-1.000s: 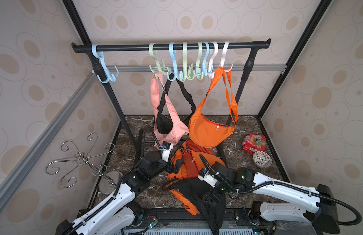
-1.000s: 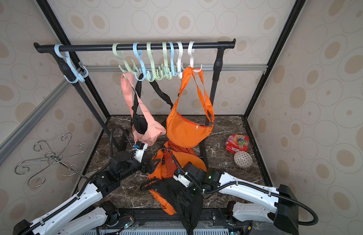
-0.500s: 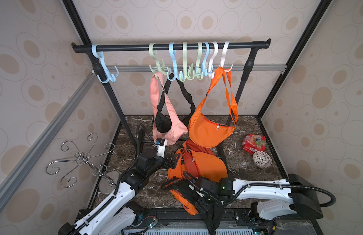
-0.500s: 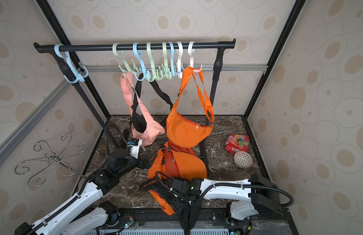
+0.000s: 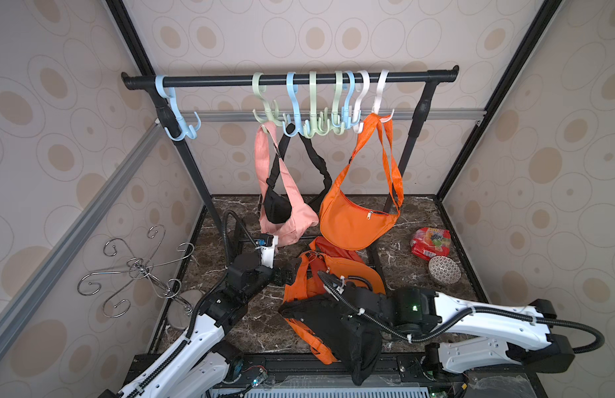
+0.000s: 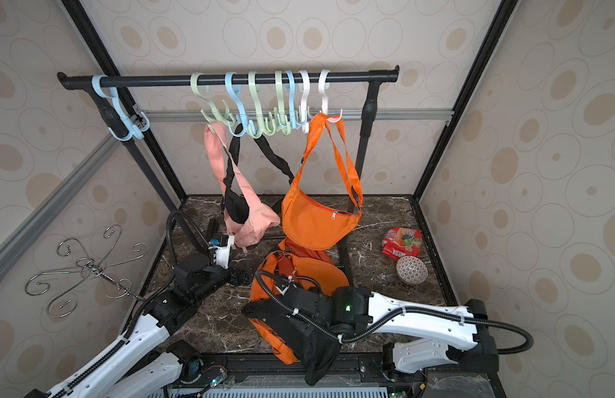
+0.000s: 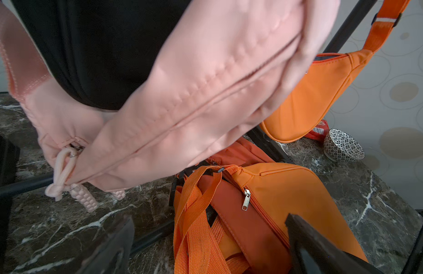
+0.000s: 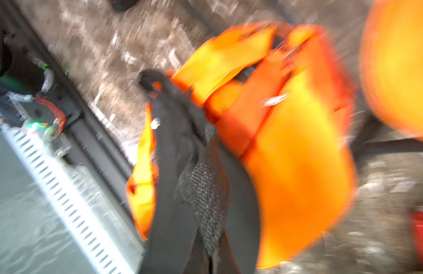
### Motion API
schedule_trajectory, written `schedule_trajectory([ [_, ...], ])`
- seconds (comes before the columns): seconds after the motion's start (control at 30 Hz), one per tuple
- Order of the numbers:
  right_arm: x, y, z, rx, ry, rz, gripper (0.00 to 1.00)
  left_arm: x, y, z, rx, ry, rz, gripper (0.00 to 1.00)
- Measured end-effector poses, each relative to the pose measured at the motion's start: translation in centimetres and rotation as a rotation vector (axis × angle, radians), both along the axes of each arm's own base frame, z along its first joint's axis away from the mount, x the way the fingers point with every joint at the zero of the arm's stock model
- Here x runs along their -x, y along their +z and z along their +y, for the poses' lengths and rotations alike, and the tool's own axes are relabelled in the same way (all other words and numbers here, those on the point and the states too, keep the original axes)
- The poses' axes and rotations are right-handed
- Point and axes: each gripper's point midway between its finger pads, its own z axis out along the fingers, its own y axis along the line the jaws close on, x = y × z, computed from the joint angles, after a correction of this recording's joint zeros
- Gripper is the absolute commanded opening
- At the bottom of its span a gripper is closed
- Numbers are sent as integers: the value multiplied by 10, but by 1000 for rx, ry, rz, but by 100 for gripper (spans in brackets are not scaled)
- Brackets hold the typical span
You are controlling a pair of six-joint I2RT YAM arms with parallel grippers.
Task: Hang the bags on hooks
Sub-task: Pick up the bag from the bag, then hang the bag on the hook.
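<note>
An orange bag (image 5: 354, 275) (image 6: 313, 274) with orange webbing straps (image 7: 193, 227) lies on the marble floor under the rail. A separate black bag lies over its front part and trails toward the front edge. My right gripper (image 8: 211, 262) is shut on that black bag; the right wrist view is blurred. Beside the bag's straps, my left gripper (image 5: 285, 275) (image 7: 209, 239) stands open with nothing between its fingers. Several plastic hooks (image 5: 313, 106) hang on the black rail (image 5: 230, 81). A light blue hook (image 5: 178, 119) hangs bare at the left end.
On the hooks hang a pink bag (image 5: 287, 220), a black bag (image 5: 276, 206) and an orange crescent bag (image 5: 354, 224), low over the floor. A wire hook stand (image 5: 140, 272) is at the left; a red packet (image 5: 431, 243) and patterned bowl (image 5: 444, 269) at the right.
My right gripper has reached down to the front of the bag and shut on the black bag lying over it. The left gripper drew back slightly to the left and stayed open.
</note>
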Motion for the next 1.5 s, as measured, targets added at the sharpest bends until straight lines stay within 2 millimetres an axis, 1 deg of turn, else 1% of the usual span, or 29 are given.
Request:
schedule_trajectory([
  [0.13,-37,82,-21,43,-20,-333,0,-1,1,3,-15,12,-12,100],
  [0.23,-57,138,-28,34,-26,-548,0,-1,3,5,-18,18,-22,100],
  [0.33,-75,188,-29,14,-35,-701,0,-1,8,6,-11,20,-35,100],
  [0.37,-81,203,-28,10,-40,-734,0,0,10,6,-9,22,-41,100],
  [0.43,-98,238,-25,1,-57,-807,0,1,14,7,-3,22,-51,100],
  [0.47,-105,251,-22,-3,-61,-835,0,2,15,7,-1,23,-55,100],
  [0.53,-117,280,-11,-9,-50,-899,0,3,18,8,4,24,-64,100],
  [0.63,-124,311,12,-13,13,-976,0,4,22,10,11,27,-76,100],
  [0.73,-124,333,33,-21,88,-1032,0,6,26,10,16,27,-86,100],
  [0.87,-118,360,49,-63,175,-1090,0,6,25,10,16,27,-86,100],
  [0.93,-115,378,51,-99,203,-1126,0,5,25,10,15,27,-85,100],
  [1.0,-117,397,49,-133,205,-1162,0,5,24,10,13,26,-82,100],
  [1.07,-124,415,44,-169,186,-1202,0,5,23,10,11,26,-79,100],
  [1.1,-130,420,41,-181,175,-1216,0,4,22,10,10,26,-77,100],
  [1.17,-144,421,38,-198,166,-1221,0,4,22,9,9,26,-75,100],
  [1.27,-168,416,42,-222,165,-1212,0,4,20,9,7,26,-72,100],
  [1.33,-183,412,51,-247,173,-1210,0,3,20,9,6,26,-70,100],
  [1.4,-193,409,61,-279,190,-1213,0,3,19,9,5,26,-68,100],
  [1.5,-202,408,75,-336,221,-1221,0,3,19,9,5,28,-69,100],
])
